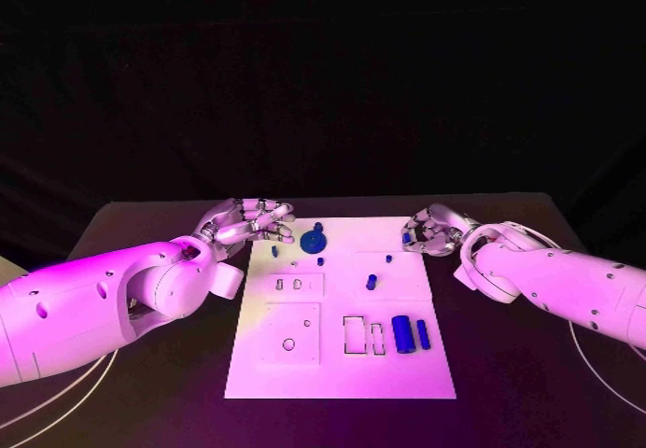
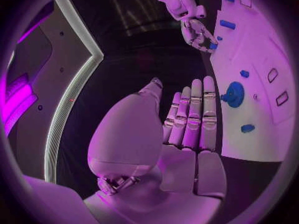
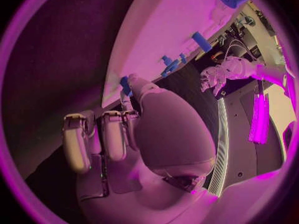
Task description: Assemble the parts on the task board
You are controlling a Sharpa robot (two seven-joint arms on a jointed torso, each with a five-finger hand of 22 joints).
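The left hand (image 1: pixel 246 222) at the task board's (image 1: pixel 337 373) eleven o'clock rests part open, grasping nothing, and the right hand (image 1: pixel 433 231) at one o'clock is curled closed.

We see a smooth, matt white task board (image 1: pixel 270 373) on a matt black table (image 1: pixel 134 411), flanked by glossy white plastic-looking arms (image 1: pixel 81 308).

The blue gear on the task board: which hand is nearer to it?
Left. The left hand is just beside the blue gear, at the board's far left corner. The right hand is across the task board, at its far right edge.
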